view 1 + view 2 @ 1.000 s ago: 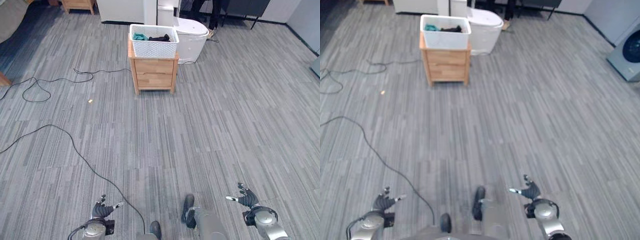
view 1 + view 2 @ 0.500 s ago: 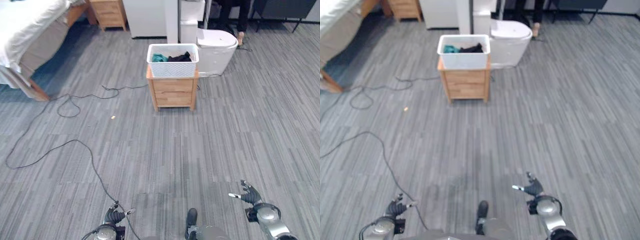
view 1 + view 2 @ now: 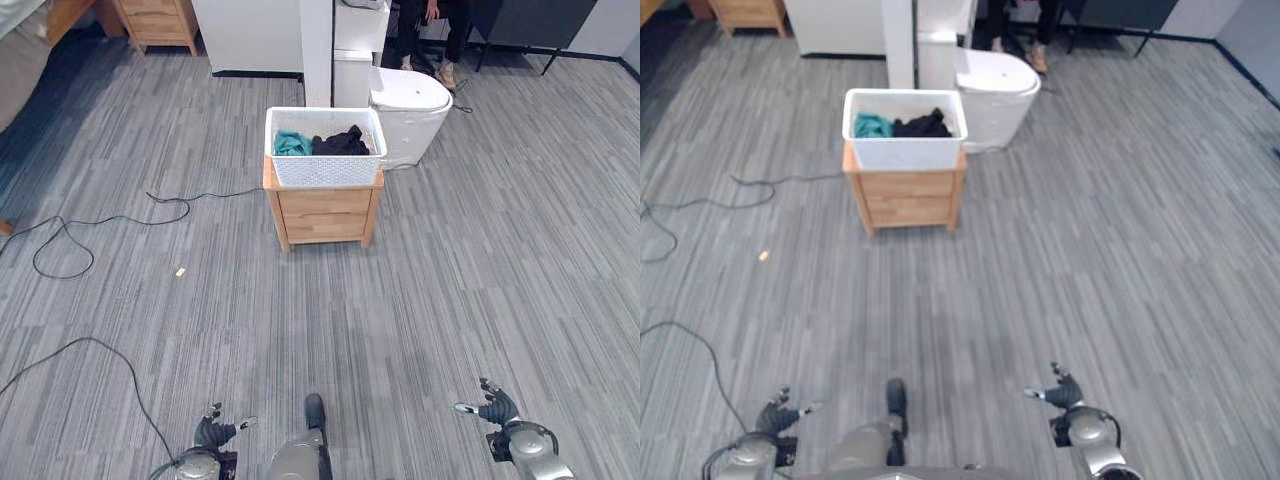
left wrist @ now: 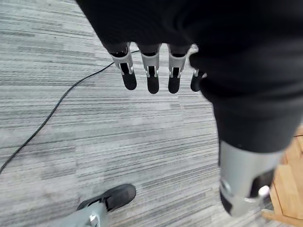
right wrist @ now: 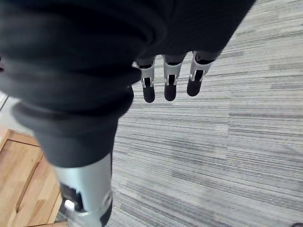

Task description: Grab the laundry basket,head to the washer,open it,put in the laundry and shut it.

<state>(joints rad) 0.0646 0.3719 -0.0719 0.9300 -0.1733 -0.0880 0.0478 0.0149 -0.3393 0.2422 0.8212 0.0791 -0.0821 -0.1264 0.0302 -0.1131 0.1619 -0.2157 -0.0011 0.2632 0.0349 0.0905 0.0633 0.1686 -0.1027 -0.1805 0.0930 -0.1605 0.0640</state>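
A white laundry basket (image 3: 325, 148) with teal and black clothes in it stands on a small wooden drawer cabinet (image 3: 322, 212), well ahead of me on the grey floor. My left hand (image 3: 213, 433) hangs low at the lower left, far from the basket, its fingers (image 4: 149, 78) straight and empty. Low at the lower right is my right hand (image 3: 496, 407), also open with nothing in it, its fingers (image 5: 168, 82) held out over the floor.
A white toilet (image 3: 408, 103) stands just behind the cabinet on the right, beside a white pillar (image 3: 317, 50). A person's legs (image 3: 415, 30) show at the back. Another wooden cabinet (image 3: 155, 22) is at the far left. A small scrap (image 3: 180, 271) lies on the floor.
The camera view has shifted: the basket and cabinet now sit lower and a little more to the left in the picture. Both hands stay low and open.
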